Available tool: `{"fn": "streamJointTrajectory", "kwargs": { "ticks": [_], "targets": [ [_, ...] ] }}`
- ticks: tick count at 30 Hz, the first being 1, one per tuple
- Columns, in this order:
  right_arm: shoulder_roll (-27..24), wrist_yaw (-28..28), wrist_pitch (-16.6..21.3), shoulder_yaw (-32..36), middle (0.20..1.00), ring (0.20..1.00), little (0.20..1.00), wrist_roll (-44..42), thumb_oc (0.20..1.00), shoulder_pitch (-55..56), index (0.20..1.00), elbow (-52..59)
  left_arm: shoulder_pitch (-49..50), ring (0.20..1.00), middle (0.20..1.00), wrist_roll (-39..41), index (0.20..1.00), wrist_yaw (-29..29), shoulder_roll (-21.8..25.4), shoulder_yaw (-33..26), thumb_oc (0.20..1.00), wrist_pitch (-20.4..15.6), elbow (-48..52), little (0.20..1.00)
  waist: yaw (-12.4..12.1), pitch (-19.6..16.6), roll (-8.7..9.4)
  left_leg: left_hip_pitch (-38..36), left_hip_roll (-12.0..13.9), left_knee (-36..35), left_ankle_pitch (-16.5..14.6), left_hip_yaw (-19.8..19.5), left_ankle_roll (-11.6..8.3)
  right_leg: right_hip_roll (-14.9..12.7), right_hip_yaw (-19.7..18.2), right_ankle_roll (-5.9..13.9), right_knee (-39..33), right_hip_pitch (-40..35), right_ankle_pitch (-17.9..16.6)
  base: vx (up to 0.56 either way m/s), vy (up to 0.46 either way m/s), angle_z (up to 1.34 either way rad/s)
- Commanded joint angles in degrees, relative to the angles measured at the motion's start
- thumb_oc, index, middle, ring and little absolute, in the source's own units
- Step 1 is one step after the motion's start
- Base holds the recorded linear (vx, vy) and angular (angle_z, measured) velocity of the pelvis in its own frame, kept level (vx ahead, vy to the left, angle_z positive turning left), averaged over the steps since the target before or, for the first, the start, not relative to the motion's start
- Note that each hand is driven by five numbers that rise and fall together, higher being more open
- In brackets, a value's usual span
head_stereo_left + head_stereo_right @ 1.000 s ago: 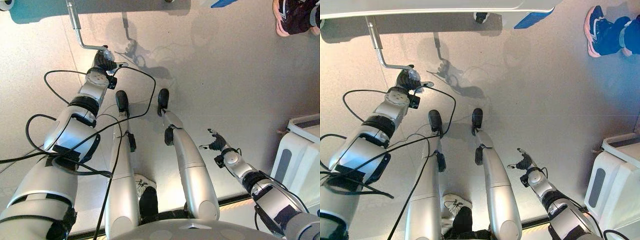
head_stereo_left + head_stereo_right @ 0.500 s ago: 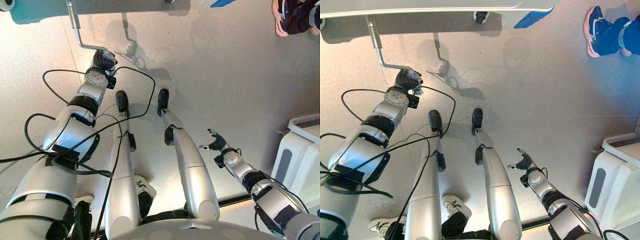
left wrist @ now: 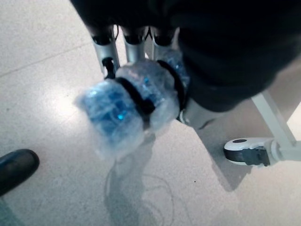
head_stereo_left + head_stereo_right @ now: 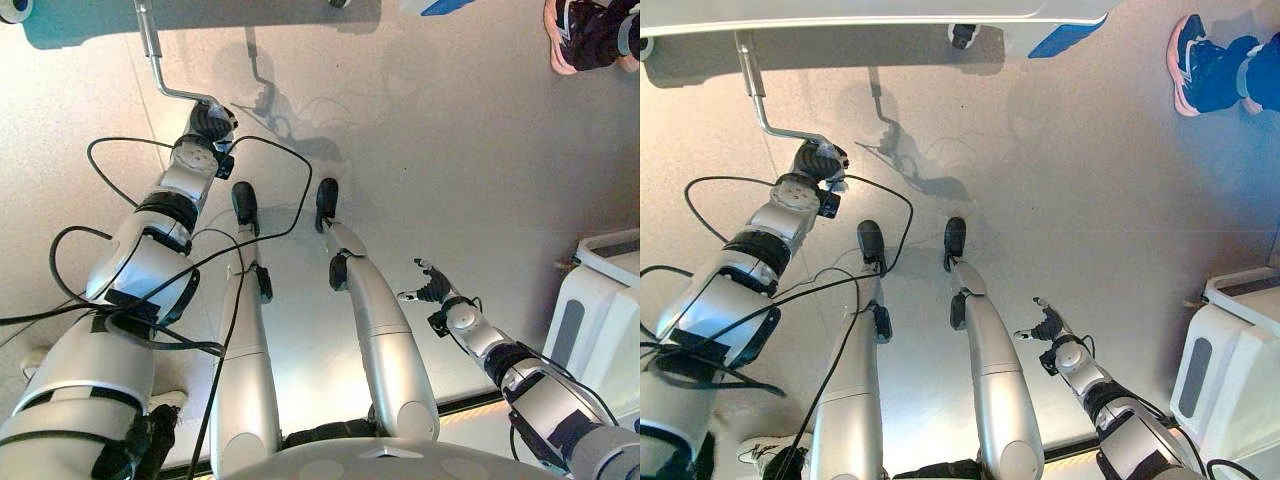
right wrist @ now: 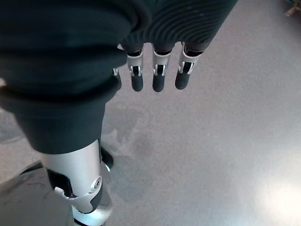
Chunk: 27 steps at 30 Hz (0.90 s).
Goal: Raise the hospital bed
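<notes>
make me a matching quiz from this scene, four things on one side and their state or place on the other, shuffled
Things:
1. left hand
2. right hand
3. crank handle
4. shoe

States or places:
A. wrapped in blue plastic
B. on the floor, far right
C. fingers straight, holding nothing
D. closed on the crank handle

Pairs: 1-D, 2-C, 3-A, 4-B

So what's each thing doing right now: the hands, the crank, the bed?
Left hand: fingers curled round the crank's handle.
Crank handle: wrapped in blue plastic film, gripped.
Crank rod: bent, running from under the bed to the handle.
Right hand: open, idle above the floor.
Hospital bed: its edge shows; height unclear.
</notes>
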<state>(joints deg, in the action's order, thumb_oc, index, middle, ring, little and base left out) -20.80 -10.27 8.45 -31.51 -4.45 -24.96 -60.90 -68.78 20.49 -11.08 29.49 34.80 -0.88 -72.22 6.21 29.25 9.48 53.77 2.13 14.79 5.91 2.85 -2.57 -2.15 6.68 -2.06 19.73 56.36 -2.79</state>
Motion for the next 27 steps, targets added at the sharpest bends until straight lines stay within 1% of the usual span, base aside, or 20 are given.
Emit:
{"fn": "streamJointTrajectory", "kwargs": {
  "ticks": [1, 6, 16, 19, 20, 22, 23, 27],
  "targets": [
    [-1.9, -0.1, -0.5, -1.9, 1.0, 1.0, 1.0, -0.2, 1.0, 3.5, 1.0, 0.1, 0.6, 0.2, 0.2, -1.5, 0.2, 0.2, -1.9, -1.3, 0.2, -1.5, 1.9, 0.2, 0.5, -1.2, -1.65, 0.8, -2.2, 1.8, -2.9, -0.1, 1.68, 0.4, 0.6, 6.59, -3.0, -1.6, -3.4, 0.0, 0.0, 0.0],
    [-2.0, -0.2, -0.6, -1.9, 1.0, 1.0, 1.0, -0.1, 1.0, 3.6, 1.0, 0.2, 1.2, 0.2, 0.2, -1.6, 0.2, 0.5, -2.6, -0.4, 0.2, -1.8, 3.4, 0.2, 0.6, -1.1, -1.69, 0.9, -2.1, 2.0, -2.9, -0.1, 1.73, 0.4, 0.5, 6.56, -2.8, -1.4, -3.5, 0.0, 0.0, 0.0],
    [-2.2, -0.6, -0.5, -2.1, 1.0, 1.0, 1.0, 0.2, 1.0, 3.7, 1.0, 1.4, 0.9, 0.2, 0.2, -1.7, 0.2, -0.1, -5.7, 1.6, 0.2, -2.4, 7.6, 0.2, 1.0, -1.0, -1.76, 0.8, -2.2, 1.5, -2.6, -0.2, 1.55, 0.3, 0.8, 6.52, -2.7, -1.3, -3.5, 0.0, 0.0, 0.0],
    [-2.7, -0.6, -0.4, -2.1, 1.0, 1.0, 1.0, 0.3, 1.0, 4.2, 1.0, 2.5, 1.3, 0.2, 0.2, -0.9, 0.2, -0.1, -5.9, 3.3, 0.2, -3.4, 12.7, 0.2, 1.0, -0.9, -1.96, 0.8, -2.3, 1.4, -2.5, -0.1, 1.51, 0.4, 0.8, 6.49, -2.6, -1.3, -3.5, 0.0, 0.0, 0.0],
    [-2.9, -0.7, -0.3, -2.0, 1.0, 1.0, 1.0, 0.5, 1.0, 4.6, 1.0, 2.9, 1.7, 0.2, 0.2, 0.3, 0.2, -0.1, -5.7, 4.1, 0.2, -4.0, 16.2, 0.2, 1.0, -0.8, -2.18, 0.7, -2.4, 1.3, -2.4, -0.3, 1.51, 0.3, 0.8, 6.48, -2.6, -1.4, -3.4, 0.0, 0.0, 0.0],
    [-2.9, -0.7, -0.3, -2.0, 1.0, 1.0, 1.0, 0.5, 1.0, 4.7, 1.0, 2.9, 1.8, 0.2, 0.2, 0.3, 0.2, -0.2, -5.7, 4.1, 0.2, -4.0, 16.2, 0.2, 1.0, -0.8, -2.18, 0.7, -2.4, 1.3, -2.4, -0.3, 1.51, 0.3, 0.8, 6.48, -2.6, -1.4, -3.4, 0.0, 0.0, 0.0],
    [-3.1, -0.7, -0.4, -1.9, 1.0, 1.0, 1.0, 0.6, 1.0, 4.9, 1.0, 3.0, 2.0, 0.2, 0.2, 1.9, 0.2, -0.3, -5.3, 5.0, 0.2, -4.6, 19.9, 0.2, 0.8, -0.7, -2.44, 0.5, -2.5, 1.1, -2.4, -0.4, 1.53, 0.3, 0.9, 6.45, -2.7, -1.5, -3.4, 0.0, 0.0, 0.0],
    [-3.5, -0.7, -0.5, -1.4, 1.0, 1.0, 1.0, 1.0, 1.0, 5.9, 1.0, 4.0, 3.3, 0.2, 0.2, 5.1, 0.2, 0.2, -3.5, 7.0, 0.2, -5.8, 27.5, 0.2, 0.6, -0.6, -2.94, 0.4, -2.8, 0.9, -2.3, -0.5, 1.53, 0.2, 1.1, 6.48, -2.7, -1.7, -3.3, 0.0, -0.002, 0.01]
  ]
}}
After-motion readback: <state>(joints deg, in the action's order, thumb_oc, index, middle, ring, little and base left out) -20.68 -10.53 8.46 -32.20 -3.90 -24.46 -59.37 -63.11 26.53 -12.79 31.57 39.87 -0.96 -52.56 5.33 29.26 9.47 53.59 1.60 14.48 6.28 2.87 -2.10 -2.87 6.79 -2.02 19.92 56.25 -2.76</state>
